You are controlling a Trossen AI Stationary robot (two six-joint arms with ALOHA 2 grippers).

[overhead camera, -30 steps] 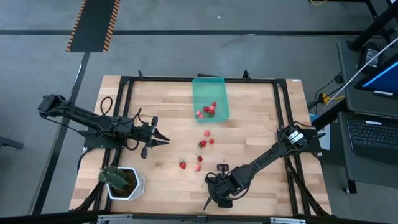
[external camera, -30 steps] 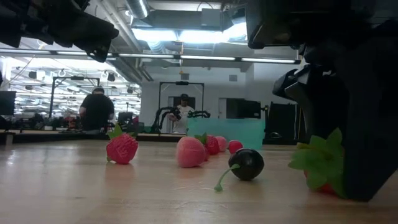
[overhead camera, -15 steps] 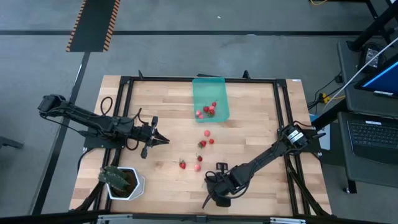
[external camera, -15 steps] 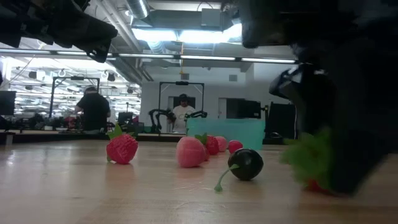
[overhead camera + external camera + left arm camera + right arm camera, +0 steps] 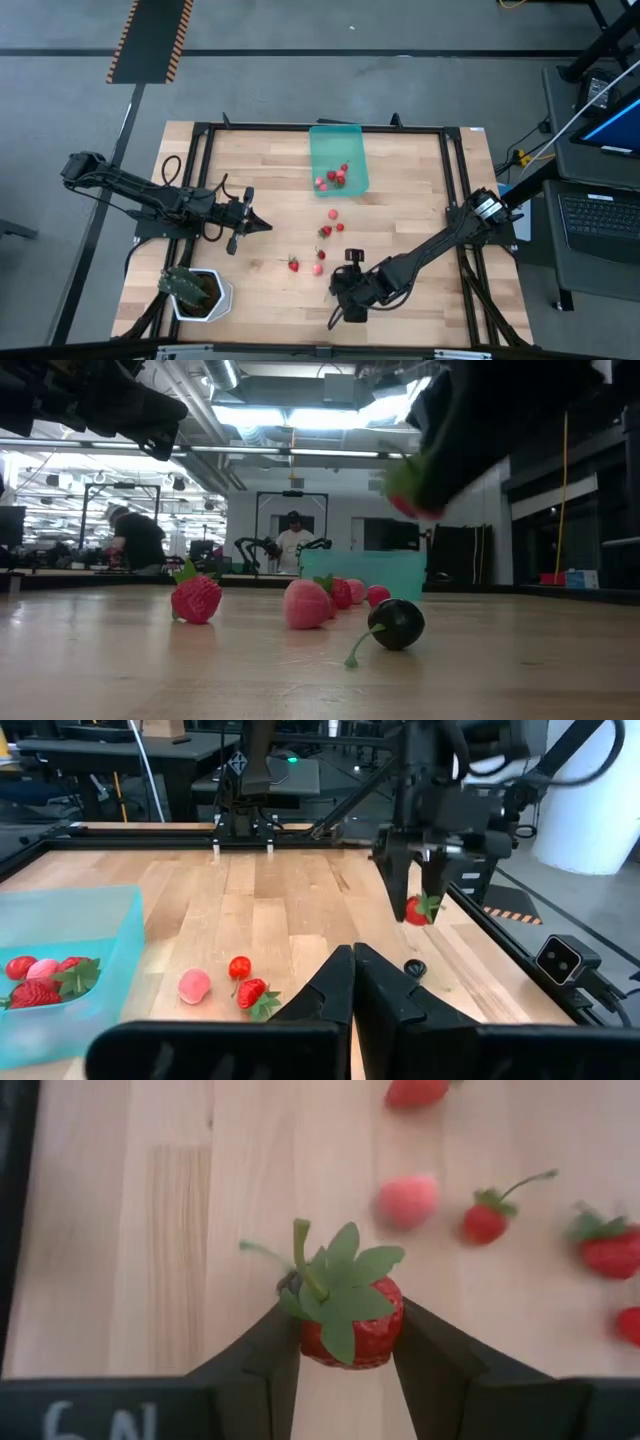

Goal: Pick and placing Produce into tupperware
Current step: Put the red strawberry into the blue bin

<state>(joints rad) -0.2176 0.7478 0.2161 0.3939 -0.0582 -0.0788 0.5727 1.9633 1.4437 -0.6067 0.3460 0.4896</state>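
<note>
My right gripper [image 5: 345, 300] hangs above the table's near middle, shut on a red strawberry [image 5: 345, 1325] with a green top; the left wrist view shows the gripper [image 5: 420, 905] too. The teal tupperware [image 5: 338, 160] stands at the far middle with several red and pink fruits in it. More fruits [image 5: 325, 231] lie loose on the wood between it and my right gripper. A dark berry [image 5: 397, 623] rests on the table. My left gripper [image 5: 262, 225] waits shut at the left, with nothing in it. My right gripper pinches the strawberry's red body [image 5: 375, 1335] between its two fingers, one on each side. The green top [image 5: 345, 1275] faces back toward the wrist. The fingers slant down from above. The strawberry [image 5: 415, 908] is lifted clear of the table.
A white pot with a green plant [image 5: 195, 290] stands at the near left corner. A black frame [image 5: 445, 180] runs around the wooden tabletop. People show in the room beyond the table in the low view.
My right gripper has risen from the table with the strawberry, which now hangs clear of the wood, and it has tipped somewhat. My left gripper's fingers have drawn together.
</note>
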